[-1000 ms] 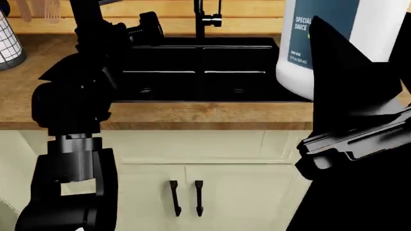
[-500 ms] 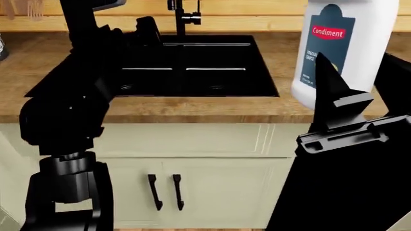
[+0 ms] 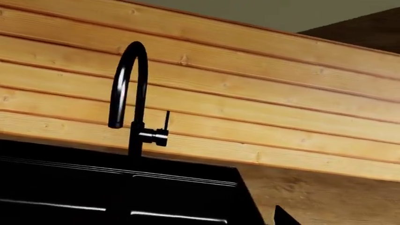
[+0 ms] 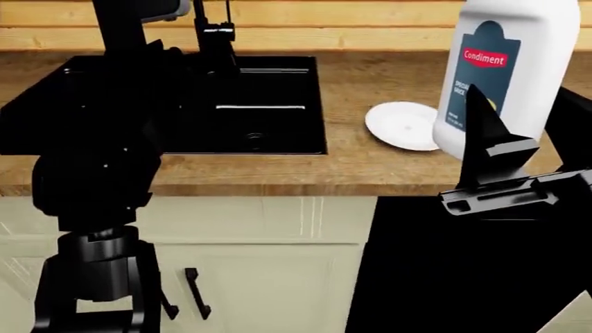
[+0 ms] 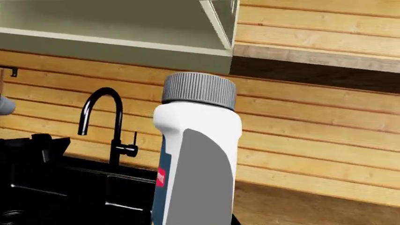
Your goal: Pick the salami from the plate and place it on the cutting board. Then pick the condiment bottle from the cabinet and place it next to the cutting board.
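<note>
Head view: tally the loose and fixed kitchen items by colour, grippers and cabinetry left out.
White: 2, the white plastic condiment bottle with the dark blue label and the small round white plate.
Black: 2, the black recessed sink and the black curved faucet.
Total: 4.

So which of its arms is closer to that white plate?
The right. Its gripper holds the bottle up just beside the plate, toward the counter's right end. The left arm is across the sink, farther away.
</note>
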Robot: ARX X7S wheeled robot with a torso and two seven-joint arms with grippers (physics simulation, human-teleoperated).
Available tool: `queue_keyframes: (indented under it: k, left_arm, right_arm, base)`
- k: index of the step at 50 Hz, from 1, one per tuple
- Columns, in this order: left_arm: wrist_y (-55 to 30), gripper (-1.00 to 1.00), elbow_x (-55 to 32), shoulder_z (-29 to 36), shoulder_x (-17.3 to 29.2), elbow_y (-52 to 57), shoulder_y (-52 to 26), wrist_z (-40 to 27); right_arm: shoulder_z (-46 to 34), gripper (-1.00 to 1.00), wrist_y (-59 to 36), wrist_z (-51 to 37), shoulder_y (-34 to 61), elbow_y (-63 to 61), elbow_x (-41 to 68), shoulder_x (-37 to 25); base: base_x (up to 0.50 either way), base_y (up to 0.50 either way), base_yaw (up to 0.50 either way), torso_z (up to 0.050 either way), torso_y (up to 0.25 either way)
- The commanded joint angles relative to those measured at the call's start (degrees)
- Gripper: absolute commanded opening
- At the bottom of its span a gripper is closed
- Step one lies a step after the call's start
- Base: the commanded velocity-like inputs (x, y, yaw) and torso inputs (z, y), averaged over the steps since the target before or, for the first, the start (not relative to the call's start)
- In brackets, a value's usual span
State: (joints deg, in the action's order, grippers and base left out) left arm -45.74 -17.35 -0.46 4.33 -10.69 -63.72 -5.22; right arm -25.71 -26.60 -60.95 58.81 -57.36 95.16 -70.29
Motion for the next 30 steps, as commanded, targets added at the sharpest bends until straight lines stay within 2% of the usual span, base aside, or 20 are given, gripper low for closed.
queue_keyframes:
  k: [1, 30]
  left_arm:
    - [-0.7, 1.0, -1.3, 0.8, 0.3, 1.9, 0.7, -0.7]
    - [-0.5, 1.0, -3.3, 2.4, 1.1, 3.2, 1.4, -2.0]
  right_arm:
    - [2.3, -1.0, 1.2, 0.4, -1.7, -0.3, -2.4, -1.8]
    - [3.2, -1.0, 3.4, 1.0, -6.0, -0.9, -3.9, -3.6]
  base:
    - [0.17, -0.5, 0.0, 0.0, 0.0]
    - [0.17, -0.5, 0.0, 0.0, 0.001]
